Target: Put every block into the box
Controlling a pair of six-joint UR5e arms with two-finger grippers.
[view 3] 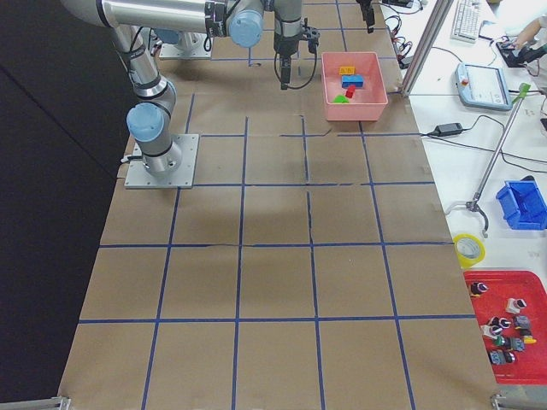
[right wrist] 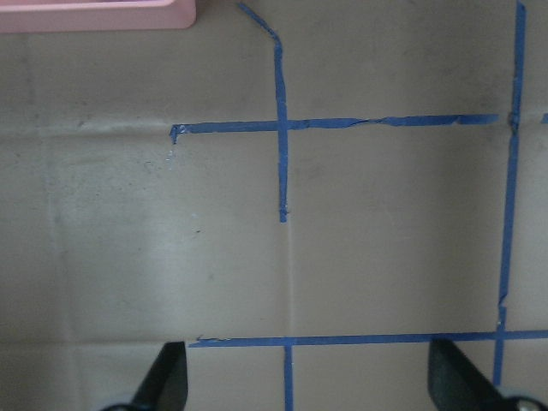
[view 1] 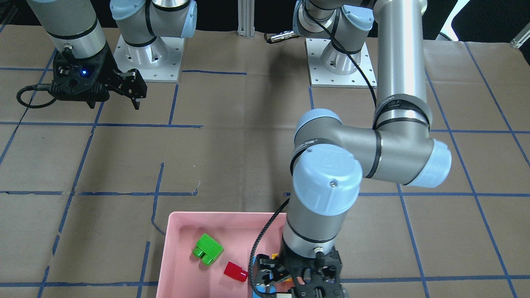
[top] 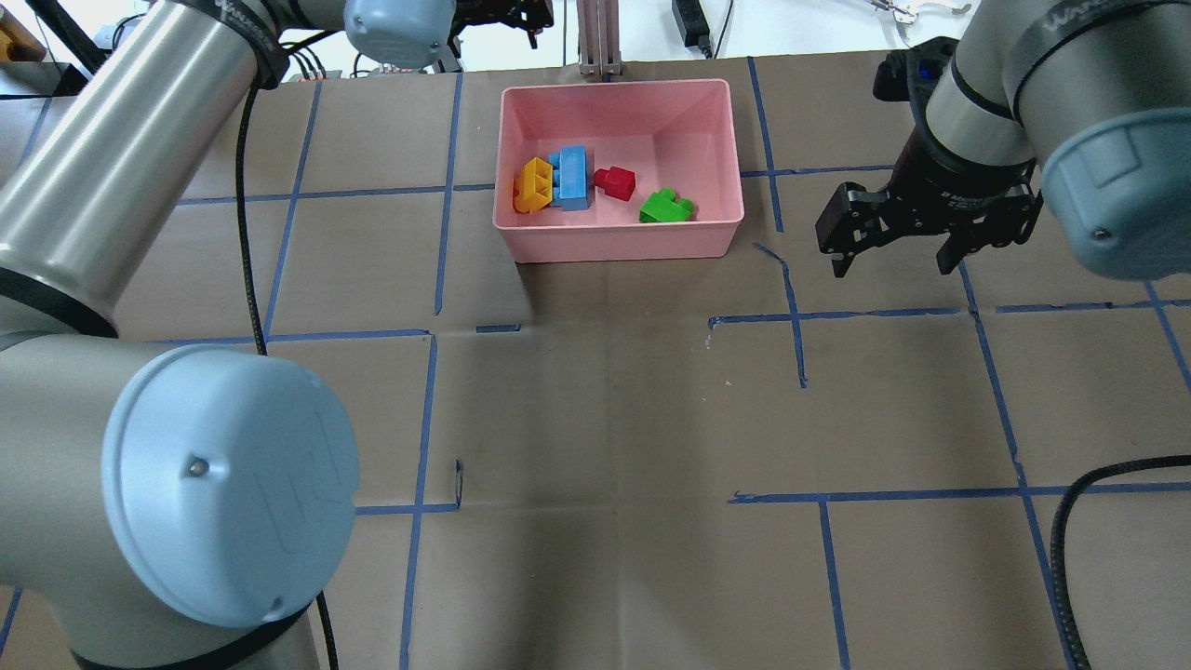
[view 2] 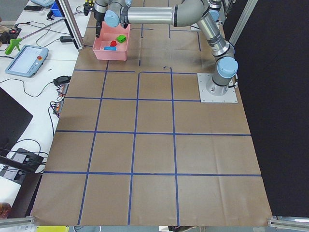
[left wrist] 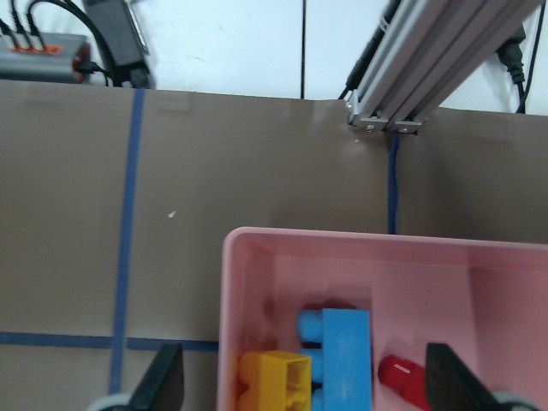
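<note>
The pink box (top: 619, 244) stands at the table's far middle. All four blocks lie inside it: yellow (top: 534, 184) against blue (top: 571, 177) at the left, red (top: 615, 181) in the middle, green (top: 666, 207) toward the right. My left gripper (view 1: 285, 278) hovers open and empty above the box's yellow-blue end. Its wrist view shows the box (left wrist: 257, 257) with blue (left wrist: 346, 347), yellow (left wrist: 274, 377) and red (left wrist: 402, 374) below. My right gripper (top: 893, 256) is open and empty above bare table, to the right of the box.
An aluminium post (top: 600, 37) stands just behind the box at the table's far edge. Cables and a power adapter (left wrist: 116, 34) lie on the white bench beyond. Blue tape lines cross the brown table (top: 605, 419). The right wrist view shows the box's edge (right wrist: 94, 13).
</note>
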